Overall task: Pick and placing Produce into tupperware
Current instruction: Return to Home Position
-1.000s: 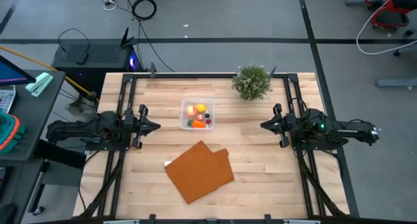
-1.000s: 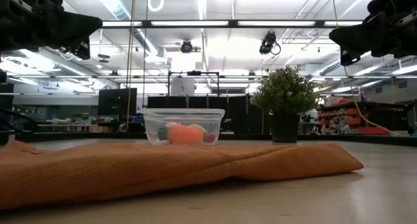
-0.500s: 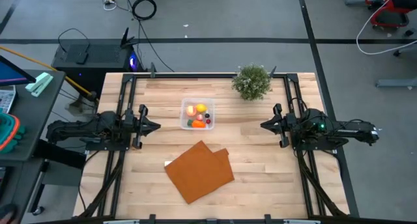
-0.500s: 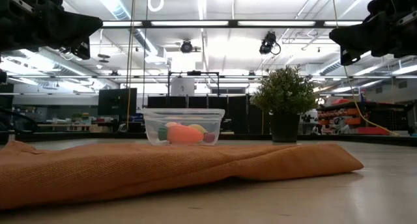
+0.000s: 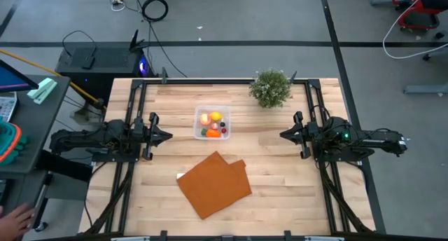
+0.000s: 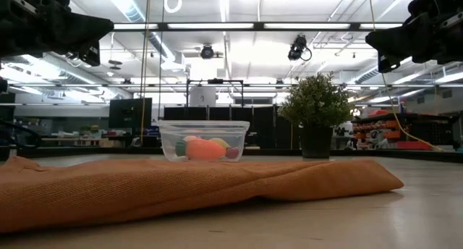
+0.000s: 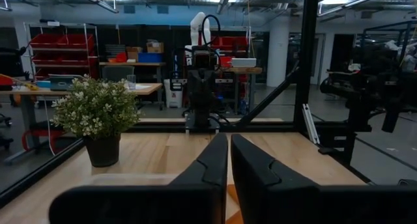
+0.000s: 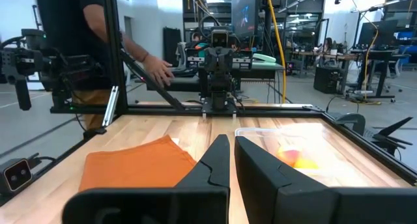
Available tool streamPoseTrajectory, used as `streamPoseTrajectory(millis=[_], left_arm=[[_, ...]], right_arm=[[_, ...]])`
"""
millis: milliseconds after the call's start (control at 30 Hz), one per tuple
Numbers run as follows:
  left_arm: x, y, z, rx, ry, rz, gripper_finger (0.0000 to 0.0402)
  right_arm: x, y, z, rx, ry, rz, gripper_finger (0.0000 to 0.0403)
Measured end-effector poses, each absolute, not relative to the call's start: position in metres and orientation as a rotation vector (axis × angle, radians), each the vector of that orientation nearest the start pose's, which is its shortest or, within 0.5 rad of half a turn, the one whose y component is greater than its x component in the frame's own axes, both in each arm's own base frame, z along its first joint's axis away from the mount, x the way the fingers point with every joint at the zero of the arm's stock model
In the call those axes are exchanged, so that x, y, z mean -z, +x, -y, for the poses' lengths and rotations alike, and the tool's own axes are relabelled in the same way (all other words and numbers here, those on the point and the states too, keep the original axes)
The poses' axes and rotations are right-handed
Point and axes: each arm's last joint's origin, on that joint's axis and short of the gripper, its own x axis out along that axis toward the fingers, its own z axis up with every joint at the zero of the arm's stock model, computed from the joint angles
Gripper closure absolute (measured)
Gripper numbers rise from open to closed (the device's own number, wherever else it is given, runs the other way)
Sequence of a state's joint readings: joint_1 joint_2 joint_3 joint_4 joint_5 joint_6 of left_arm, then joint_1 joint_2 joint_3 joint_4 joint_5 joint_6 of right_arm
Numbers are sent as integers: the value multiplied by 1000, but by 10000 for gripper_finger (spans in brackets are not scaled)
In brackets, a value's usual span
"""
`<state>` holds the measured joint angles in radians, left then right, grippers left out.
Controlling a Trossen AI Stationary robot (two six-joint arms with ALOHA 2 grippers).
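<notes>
The clear tupperware (image 5: 212, 122) stands on the table's far middle and holds several toy produce pieces: a yellow lemon (image 5: 216, 116), an orange round fruit (image 5: 205, 118), red, green and dark bits. It also shows in the low view (image 6: 203, 140) and the right wrist view (image 8: 287, 142). My left gripper (image 5: 168, 136) is shut and empty, raised at the table's left. My right gripper (image 5: 282, 135) is shut and empty, raised at the table's right. Both point toward the table's middle.
A folded orange-brown mat (image 5: 214, 183) lies near the table's front middle. A bushy potted plant (image 5: 271, 87) stands at the far right. A person stands beyond the table's left edge in the right wrist view (image 8: 98, 48); a hand (image 5: 15, 217) shows at the upper left.
Both arms have kept still. A person's hand has come into the high view at the lower left, off the table.
</notes>
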<state>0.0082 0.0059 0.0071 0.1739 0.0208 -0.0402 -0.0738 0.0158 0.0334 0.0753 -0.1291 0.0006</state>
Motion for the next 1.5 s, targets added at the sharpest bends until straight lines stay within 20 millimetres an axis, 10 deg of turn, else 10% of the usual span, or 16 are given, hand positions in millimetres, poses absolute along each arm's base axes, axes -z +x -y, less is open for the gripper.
streamPoseTrajectory(millis=[1500], left_arm=[[-182, 96, 0, 16, -38, 175, 368]], right_arm=[[-181, 96, 3, -55, -9, 92, 403]])
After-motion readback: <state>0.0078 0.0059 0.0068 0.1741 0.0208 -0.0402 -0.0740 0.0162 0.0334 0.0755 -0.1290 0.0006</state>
